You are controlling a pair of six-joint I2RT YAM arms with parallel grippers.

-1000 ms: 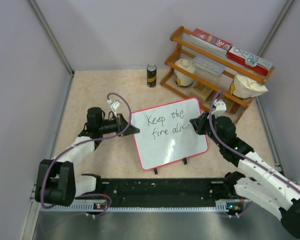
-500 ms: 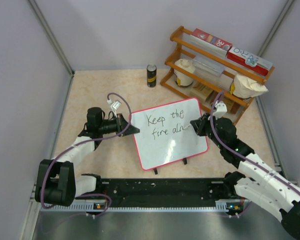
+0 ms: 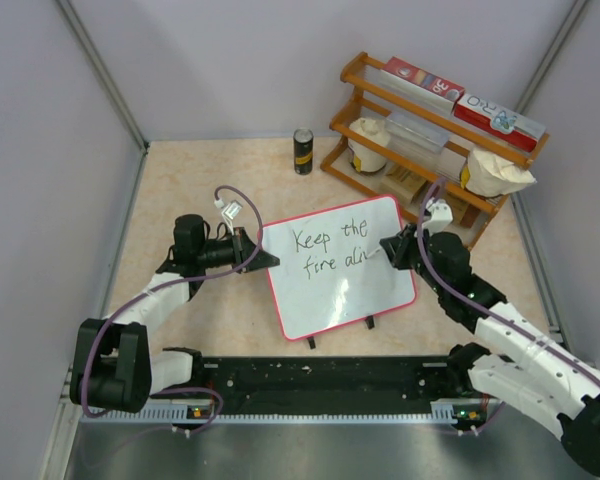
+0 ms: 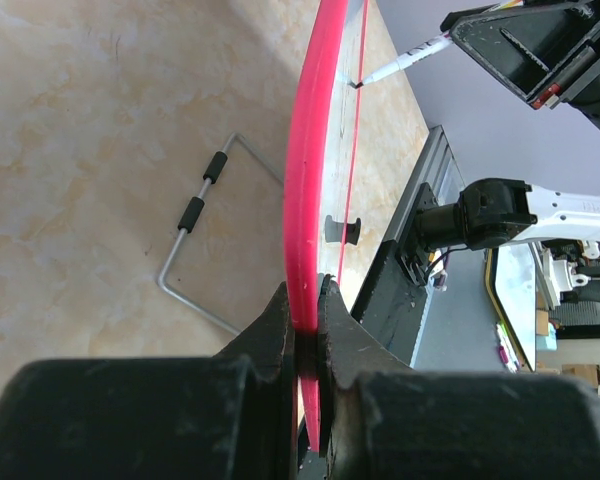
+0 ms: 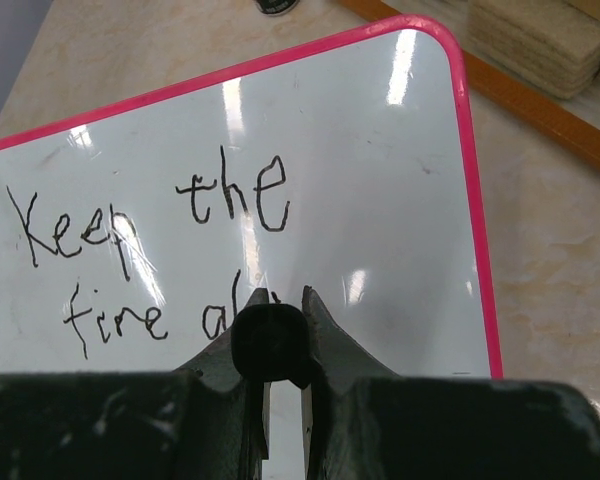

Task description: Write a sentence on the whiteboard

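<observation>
The whiteboard lies tilted on the table, white with a pink rim. The sentence reads "Keep the" over "fire al" and a further stroke in black. My left gripper is shut on the board's left rim, pinched between both fingers. My right gripper is shut on a black-capped marker. The marker's white barrel slants down with its tip on the board just after the last letters. Its tip is hidden behind the fingers in the right wrist view.
A wooden rack with red-and-white boxes, white bags and a clear tub stands at the back right, close behind my right gripper. A dark can stands at the back centre. The board's wire stand rests on the table under it.
My right gripper with the marker has shifted very slightly at the end of the second line. The left gripper and the board have stayed still.
</observation>
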